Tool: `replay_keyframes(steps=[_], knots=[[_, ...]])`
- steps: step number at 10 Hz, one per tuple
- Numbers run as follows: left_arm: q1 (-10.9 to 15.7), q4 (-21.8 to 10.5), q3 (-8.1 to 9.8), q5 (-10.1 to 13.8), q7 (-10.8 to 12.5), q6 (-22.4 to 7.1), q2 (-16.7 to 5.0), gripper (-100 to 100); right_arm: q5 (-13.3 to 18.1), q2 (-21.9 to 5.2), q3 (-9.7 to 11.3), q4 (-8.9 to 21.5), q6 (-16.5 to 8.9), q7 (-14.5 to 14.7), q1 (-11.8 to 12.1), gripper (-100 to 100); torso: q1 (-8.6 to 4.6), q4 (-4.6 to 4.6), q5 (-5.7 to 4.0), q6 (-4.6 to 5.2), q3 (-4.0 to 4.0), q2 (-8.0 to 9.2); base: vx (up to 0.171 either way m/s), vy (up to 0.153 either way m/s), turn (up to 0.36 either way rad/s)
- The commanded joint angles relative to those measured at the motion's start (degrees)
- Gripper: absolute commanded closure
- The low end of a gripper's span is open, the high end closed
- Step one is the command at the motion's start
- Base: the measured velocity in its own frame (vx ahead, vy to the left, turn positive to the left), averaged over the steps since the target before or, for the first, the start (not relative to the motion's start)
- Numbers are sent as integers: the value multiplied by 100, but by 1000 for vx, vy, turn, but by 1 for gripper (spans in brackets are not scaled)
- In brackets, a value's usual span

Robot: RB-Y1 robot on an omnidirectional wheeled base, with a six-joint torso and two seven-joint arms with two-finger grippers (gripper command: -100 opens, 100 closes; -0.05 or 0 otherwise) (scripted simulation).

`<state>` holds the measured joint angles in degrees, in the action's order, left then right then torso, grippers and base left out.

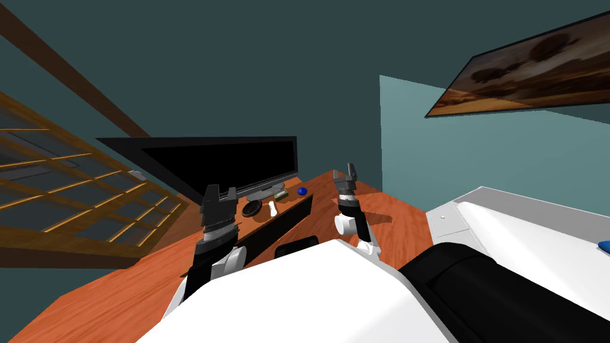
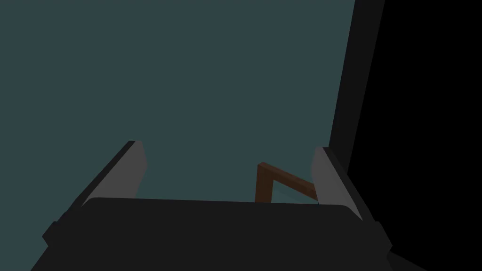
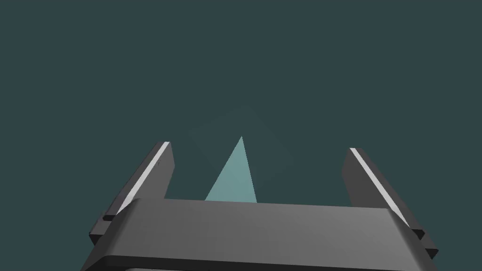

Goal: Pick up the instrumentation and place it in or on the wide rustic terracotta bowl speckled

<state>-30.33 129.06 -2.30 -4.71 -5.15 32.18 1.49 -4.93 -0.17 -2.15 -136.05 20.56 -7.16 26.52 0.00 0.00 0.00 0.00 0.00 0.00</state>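
On the wooden top of a low dark-fronted stand (image 1: 293,202) sit a dark round bowl (image 1: 251,208), a small white object (image 1: 273,208), a small grey-green box (image 1: 281,194) and a blue object (image 1: 302,191). I cannot tell which of the small things is the instrumentation. My left gripper (image 1: 221,192) is raised just left of the bowl, nearer to me, open and empty (image 2: 228,147). My right gripper (image 1: 350,170) is held up to the right of the stand, also open and empty (image 3: 259,147).
A black flat screen (image 1: 226,161) stands on the stand behind the small things. A wooden-framed window (image 1: 71,196) is on the left. A white surface lies on the right. The floor (image 1: 399,214) is orange wood.
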Motion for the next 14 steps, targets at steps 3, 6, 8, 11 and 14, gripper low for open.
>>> replay_keyframes(steps=[3, 6, 8, 11, 14], knots=[[-104, -259, -15, 215, 127, -60, -532, -100, 0, 0, 0, 0, 0, 0, 0, 0, -11, 1, -2, 1, 2, 4, -13, -37, -50], [-272, -693, -58, 567, 337, -155, -1039, -100, 0, 1, 1, 0, 0, 0, 0, 0, -27, 2, -6, 1, 4, 8, -18, -80, -103], [-340, -891, -81, 709, 424, -194, -1283, -100, 0, 1, 1, 0, 0, 0, -1, 0, -37, 2, -8, 2, 5, 9, -15, -86, -84], [-488, -1318, -150, 1018, 616, -280, -1679, -100, 0, 1, 1, 0, 0, 0, 0, 0, -30, 0, -7, 1, 1, 3, -2, -75, -111], [-642, -1803, -252, 1345, 826, -378, -2080, -100, 0, 1, 1, 0, 0, 0, -1, 0, -31, 0, -7, 2, 1, 1, 4, -76, -142]])
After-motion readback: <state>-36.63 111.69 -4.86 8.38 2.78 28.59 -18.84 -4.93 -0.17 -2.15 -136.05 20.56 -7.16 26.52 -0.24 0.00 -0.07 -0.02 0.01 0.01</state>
